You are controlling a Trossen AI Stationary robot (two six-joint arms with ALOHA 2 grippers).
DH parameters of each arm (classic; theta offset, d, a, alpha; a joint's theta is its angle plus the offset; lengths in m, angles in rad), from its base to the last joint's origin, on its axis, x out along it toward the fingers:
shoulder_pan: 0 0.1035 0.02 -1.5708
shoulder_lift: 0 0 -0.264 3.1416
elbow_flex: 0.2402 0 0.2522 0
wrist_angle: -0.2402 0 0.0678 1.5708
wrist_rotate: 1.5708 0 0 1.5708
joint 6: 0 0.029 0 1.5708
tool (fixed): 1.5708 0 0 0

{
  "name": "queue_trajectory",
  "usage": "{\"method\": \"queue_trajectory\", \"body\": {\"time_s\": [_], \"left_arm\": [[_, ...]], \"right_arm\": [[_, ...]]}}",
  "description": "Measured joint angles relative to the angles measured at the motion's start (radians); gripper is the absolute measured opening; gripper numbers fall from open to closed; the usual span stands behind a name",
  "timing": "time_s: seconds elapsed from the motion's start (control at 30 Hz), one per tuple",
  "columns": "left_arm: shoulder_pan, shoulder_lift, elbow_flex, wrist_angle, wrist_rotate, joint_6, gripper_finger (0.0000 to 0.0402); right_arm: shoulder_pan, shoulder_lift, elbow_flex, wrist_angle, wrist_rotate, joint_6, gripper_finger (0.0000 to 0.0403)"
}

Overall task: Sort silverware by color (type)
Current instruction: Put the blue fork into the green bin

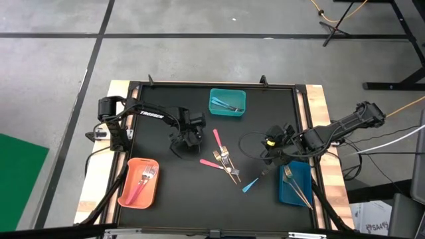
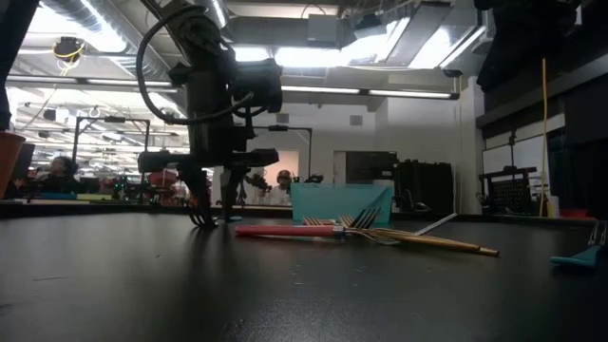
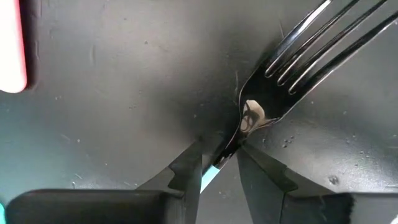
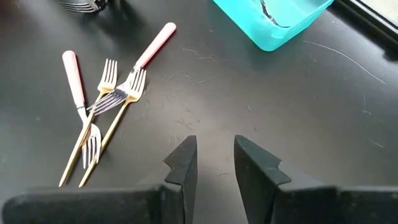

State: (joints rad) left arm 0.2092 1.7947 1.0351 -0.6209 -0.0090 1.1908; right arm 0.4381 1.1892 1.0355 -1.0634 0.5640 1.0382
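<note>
A fork with a light-blue handle [image 3: 292,62] lies on the black table, left of the middle. My left gripper [image 3: 221,155] points down over it, open, one finger on each side of the place where the fork's metal neck meets its handle. In the low view its fingertips [image 2: 214,214] reach down to the table top. A pile of pink and gold forks [image 1: 224,159] lies mid-table, and a light-blue utensil [image 1: 250,185] lies nearer the front. My right gripper [image 4: 216,158] hovers open right of the pile, holding nothing. My left gripper comes from above, pointing down, its fingers lying across the fork at the joint of neck and light-blue handle [image 3: 211,174]. The fork lies flat on the table, tines away from the fingers. Whether the fingers touch it, I cannot tell.
A teal bin [image 1: 228,111] holding utensils stands at the far middle. An orange bin [image 1: 129,192] with pink forks is front left. A blue bin [image 1: 287,192] with gold forks is front right. A pink handle [image 3: 12,46] lies close to my left gripper.
</note>
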Motion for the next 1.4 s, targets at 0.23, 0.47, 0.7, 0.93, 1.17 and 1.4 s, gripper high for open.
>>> {"method": "queue_trajectory", "body": {"time_s": [0.23,0.47,0.7,0.93,1.17,1.4], "left_arm": [[0.000,0.001,0.000,0.000,0.001,-0.001,0.0098],[0.000,0.002,-0.002,-0.004,0.004,-0.003,0.0061],[-0.001,0.002,-0.002,-0.003,0.007,-0.004,0.0015],[-0.001,0.002,-0.002,0.004,0.006,-0.006,0.0008],[-0.001,0.003,-0.002,0.005,0.005,-0.055,0.0008],[-0.001,-0.012,-0.003,0.006,0.004,-0.163,0.0008]], "right_arm": [[0.000,0.000,0.000,0.000,0.000,0.000,0.0095],[0.000,0.000,0.000,0.000,0.000,0.000,0.0095],[0.000,0.000,0.000,0.000,0.000,0.000,0.0095],[0.000,0.000,0.000,0.000,0.000,0.000,0.0095],[0.000,0.000,0.000,-0.001,0.000,0.000,0.0095],[0.000,0.000,0.000,0.000,0.000,0.000,0.0095]]}}
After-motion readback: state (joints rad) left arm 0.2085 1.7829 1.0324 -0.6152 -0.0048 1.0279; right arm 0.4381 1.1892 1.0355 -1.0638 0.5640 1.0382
